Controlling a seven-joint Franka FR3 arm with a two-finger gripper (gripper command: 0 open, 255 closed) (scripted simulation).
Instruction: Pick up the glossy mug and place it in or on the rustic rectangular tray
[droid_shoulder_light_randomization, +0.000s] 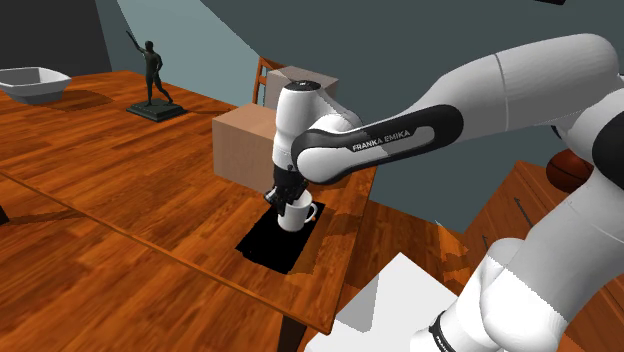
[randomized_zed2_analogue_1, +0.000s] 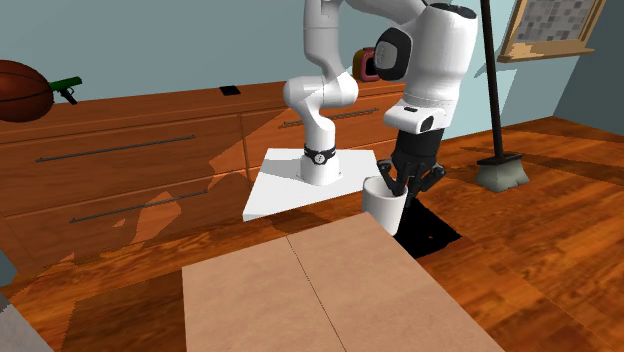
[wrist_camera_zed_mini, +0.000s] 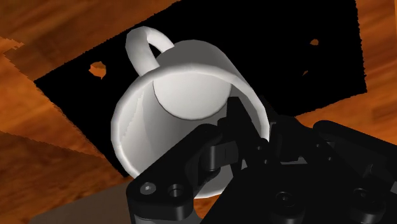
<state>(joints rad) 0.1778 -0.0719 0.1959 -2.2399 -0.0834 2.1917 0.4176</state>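
One white mug (droid_shoulder_light_randomization: 296, 214) sits over the black tray (droid_shoulder_light_randomization: 266, 246), close to the counter's (droid_shoulder_light_randomization: 120, 200) edge. The gripper (droid_shoulder_light_randomization: 284, 197) is clamped on the mug's rim. Maybe the mug touches the tray.

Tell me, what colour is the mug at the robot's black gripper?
The glossy handled mug is plain white, seen best in the wrist view.

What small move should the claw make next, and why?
Probably lower it a little: the claw clasps the white mug by its rim, over the black tray, but I cannot tell whether the mug's base touches the tray yet.
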